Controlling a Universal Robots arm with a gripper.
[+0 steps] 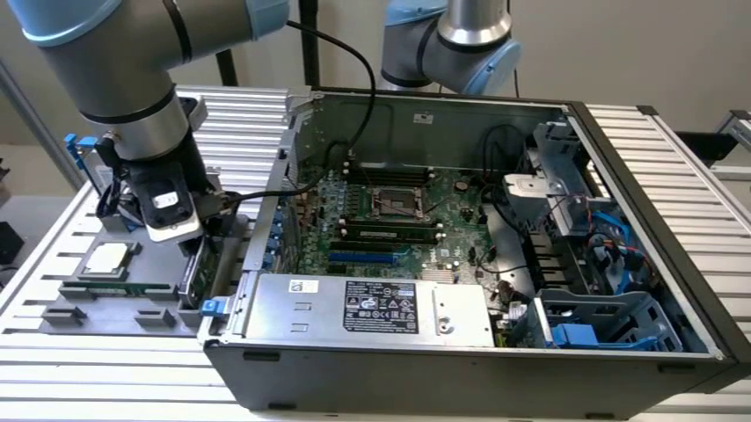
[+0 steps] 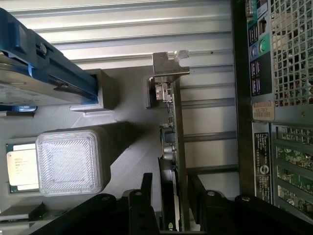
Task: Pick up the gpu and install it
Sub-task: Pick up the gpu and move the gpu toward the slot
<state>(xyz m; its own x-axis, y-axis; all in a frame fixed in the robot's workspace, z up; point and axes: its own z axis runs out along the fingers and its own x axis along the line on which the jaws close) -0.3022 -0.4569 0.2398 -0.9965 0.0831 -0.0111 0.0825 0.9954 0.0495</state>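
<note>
Closest to the wrist camera, the hand (image 2: 170,180) is opened narrow, and its two dark fingers (image 2: 146,188) stand one on each side of the gpu (image 2: 178,132). A thin gap shows on the side toward the case, so I judge that the card is straddled but not yet clamped.

The gpu stands on its long edge in a slot of the grey tray (image 2: 132,147). From this view it appears as a slim line, with the green board on one side and the dark face on the other. Its silver bracket (image 2: 168,66) is at the far end, away from the fingers.

Such a card is probably light and stiff, but also fragile. The flat faces carry small parts, and the edge with the contacts should not be scraped. A hold across the thickness near the middle of the upper edge, as the fingers are placed now, seems sensible. A grip too far from the middle could let the card tilt.

Further on the tray lie the CPU (image 2: 22,166) and the hard drive (image 2: 29,83) with blue rails.

Just beside the tray is the open computer case (image 2: 242,98), at the exterior view's right of it, with the motherboard (image 1: 388,211) inside. Everything rests on the slatted metal table (image 2: 122,39).
</note>
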